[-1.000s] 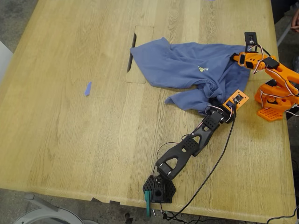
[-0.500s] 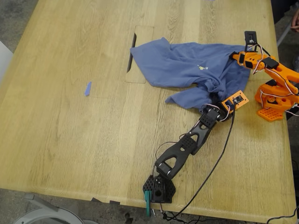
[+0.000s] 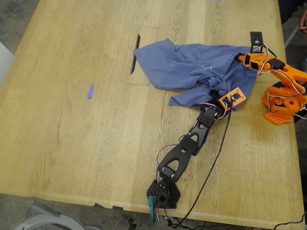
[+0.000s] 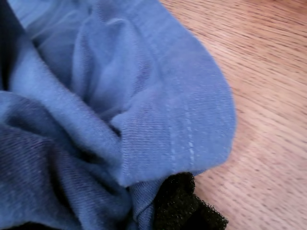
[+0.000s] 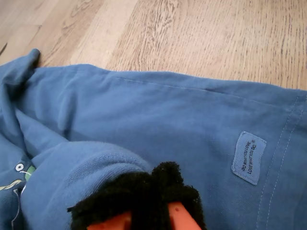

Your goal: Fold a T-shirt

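2 grippers clamp the T-shirt [image 3: 192, 67] — crumpled, long axis across the table [image 3: 72, 143].

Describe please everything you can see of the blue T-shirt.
The T-shirt is periwinkle-blue soft knit, lying crumpled and bunched on the wooden table, toward the exterior view's right. It has stitched hems, a small sewn label and a partly hidden cartoon print. My first end effector and my second end effector, both with black padded tips, touch its folds.
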Controlling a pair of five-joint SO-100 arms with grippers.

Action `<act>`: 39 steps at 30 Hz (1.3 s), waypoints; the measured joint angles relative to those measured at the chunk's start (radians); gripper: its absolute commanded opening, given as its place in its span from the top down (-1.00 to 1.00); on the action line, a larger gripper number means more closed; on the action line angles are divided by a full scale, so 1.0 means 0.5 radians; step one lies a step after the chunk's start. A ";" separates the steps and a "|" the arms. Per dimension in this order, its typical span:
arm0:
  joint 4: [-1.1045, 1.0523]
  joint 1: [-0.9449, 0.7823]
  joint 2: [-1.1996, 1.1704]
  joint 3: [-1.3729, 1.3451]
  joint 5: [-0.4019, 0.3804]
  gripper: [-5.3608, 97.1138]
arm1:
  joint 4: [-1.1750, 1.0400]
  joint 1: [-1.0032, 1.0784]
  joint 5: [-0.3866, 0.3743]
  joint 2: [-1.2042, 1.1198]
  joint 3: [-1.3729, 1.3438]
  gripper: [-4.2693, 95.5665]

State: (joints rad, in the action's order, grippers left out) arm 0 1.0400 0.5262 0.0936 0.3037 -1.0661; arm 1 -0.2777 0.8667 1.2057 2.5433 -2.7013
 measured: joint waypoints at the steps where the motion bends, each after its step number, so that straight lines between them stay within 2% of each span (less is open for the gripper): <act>1: -0.012 -0.012 0.003 0.000 0.006 0.19 | 0.000 0.000 0.000 -0.009 0.009 0.92; 6: -0.077 -0.058 0.015 0.000 0.028 0.37 | 0.000 -0.003 0.000 -0.031 0.049 0.92; 9: -0.141 -0.092 0.037 0.000 0.012 0.62 | 0.000 -0.015 0.000 -0.043 0.086 0.92; 12: -0.224 -0.144 0.061 0.000 -0.101 0.89 | 0.000 -0.021 0.000 -0.055 0.123 0.92; 18: -0.316 -0.193 -0.012 0.000 -0.322 0.90 | -0.089 -0.095 0.000 -0.055 0.270 0.92; 27: -0.166 -0.325 -0.310 -0.006 -0.485 0.90 | -0.420 -0.282 0.000 0.086 0.620 0.92; 32: 0.215 -0.460 -0.629 -0.009 -0.509 0.90 | -0.583 -0.377 0.009 0.169 0.828 0.92; 39: 0.592 -0.509 -1.068 -0.009 -0.509 0.90 | -0.531 -0.476 0.018 0.184 1.083 0.92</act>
State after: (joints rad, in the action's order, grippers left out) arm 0 1.3361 0.2715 -0.4403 0.2991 -1.3208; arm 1 -0.5430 0.6289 1.2149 2.6354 -2.1598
